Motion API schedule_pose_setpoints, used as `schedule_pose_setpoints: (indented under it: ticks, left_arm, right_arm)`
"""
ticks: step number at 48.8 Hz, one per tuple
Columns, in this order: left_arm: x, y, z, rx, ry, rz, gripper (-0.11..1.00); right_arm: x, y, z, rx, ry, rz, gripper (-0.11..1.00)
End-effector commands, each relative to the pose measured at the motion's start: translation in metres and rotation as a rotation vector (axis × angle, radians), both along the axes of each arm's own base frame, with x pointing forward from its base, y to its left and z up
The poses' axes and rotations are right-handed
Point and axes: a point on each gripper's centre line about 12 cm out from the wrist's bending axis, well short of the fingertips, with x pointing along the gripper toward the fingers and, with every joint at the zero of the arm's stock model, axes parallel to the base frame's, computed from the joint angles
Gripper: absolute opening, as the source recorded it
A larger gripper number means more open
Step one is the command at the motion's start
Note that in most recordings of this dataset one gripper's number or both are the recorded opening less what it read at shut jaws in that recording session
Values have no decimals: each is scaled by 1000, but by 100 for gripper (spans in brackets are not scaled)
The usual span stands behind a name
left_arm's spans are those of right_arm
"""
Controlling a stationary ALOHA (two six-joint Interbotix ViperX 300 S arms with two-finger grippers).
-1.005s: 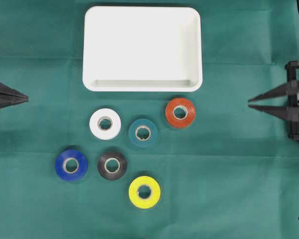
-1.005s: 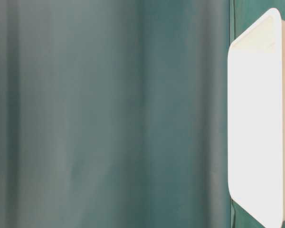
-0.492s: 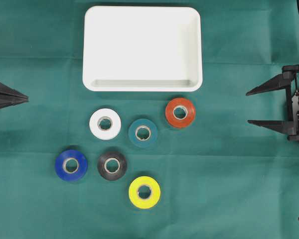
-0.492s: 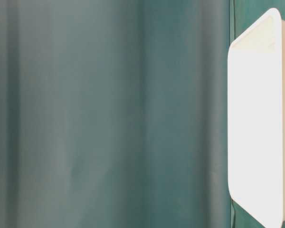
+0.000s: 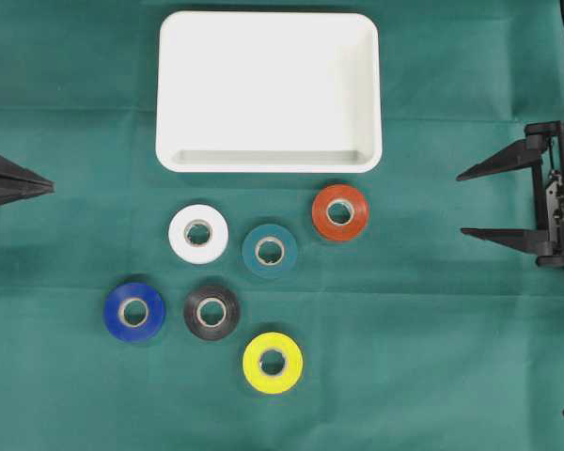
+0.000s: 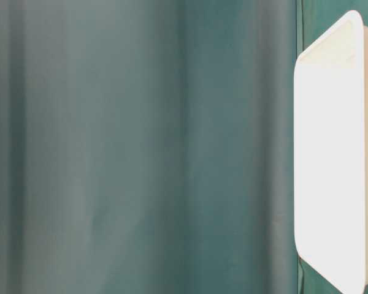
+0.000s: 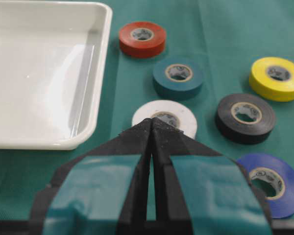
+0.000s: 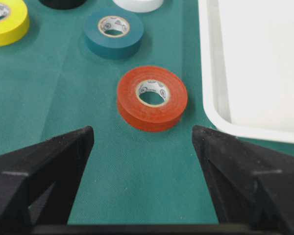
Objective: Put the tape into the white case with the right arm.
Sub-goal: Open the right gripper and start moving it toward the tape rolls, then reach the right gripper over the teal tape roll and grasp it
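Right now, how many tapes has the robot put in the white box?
None yet. The white case holds nothing, and all six rolls lie on the green cloth below it. The right end effector stands open with nothing in it, lined up on the orange roll, probably its first pick. The left end effector is shut. Every roll is left.

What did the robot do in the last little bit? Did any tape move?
The right gripper opened its jaws wide and crept a little inward toward the rolls; it holds nothing. No tape moved: the orange roll, teal roll and the others lie where they were, the white case holds no tape, and the left gripper stays shut at its edge.
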Motion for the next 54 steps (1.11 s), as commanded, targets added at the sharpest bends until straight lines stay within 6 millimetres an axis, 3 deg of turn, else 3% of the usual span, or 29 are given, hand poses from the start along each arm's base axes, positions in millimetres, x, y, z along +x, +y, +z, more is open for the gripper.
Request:
schedule_pose_setpoints:
  ticks: [1,32,54]
  left_arm:
    - [1,0,5,1,-9,-2,0]
    - [1,0,5,0,-14,-1,0]
    - [1,0,0,-5,-3,-1,0]
  right_arm:
    - [12,2,12,-9,-17,16,55]
    - [90,7,22,-58,28,60,55]
    - [186,7,1,-57,128,54,55]
